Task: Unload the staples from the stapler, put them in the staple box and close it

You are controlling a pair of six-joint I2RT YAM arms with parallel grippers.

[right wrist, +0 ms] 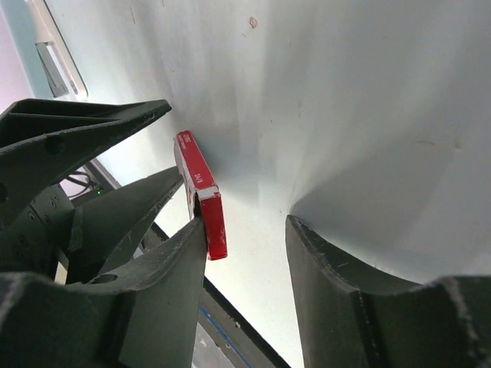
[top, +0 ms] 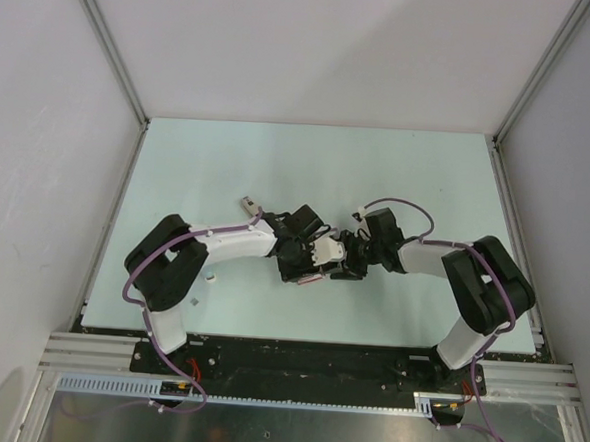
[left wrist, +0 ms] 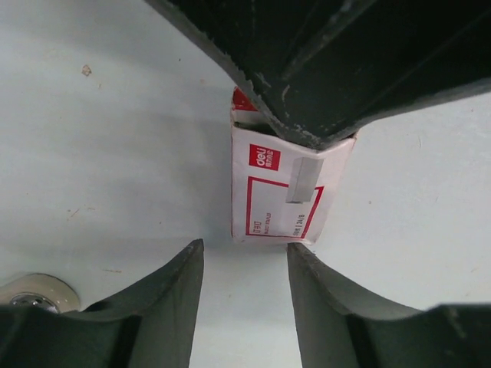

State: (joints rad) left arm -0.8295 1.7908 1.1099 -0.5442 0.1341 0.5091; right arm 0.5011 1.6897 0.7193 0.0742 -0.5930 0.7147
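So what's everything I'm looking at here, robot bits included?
table: one, pale blue-green, fills the floor of the enclosure.
staple box: one, white with red print, mid-table between the two sets of jaws.
small white object: one, on the table just past the left arm; too small to identify.
pale bits: two, whitish, on the table near the left arm's elbow.
round metal piece: one, silver, lower left corner of the left wrist view.
left arm: one, white and black, reaching to the centre; jaws open, box just beyond their tips.
right arm: one, white and black, reaching in from the right; jaws open, one tip beside the box.
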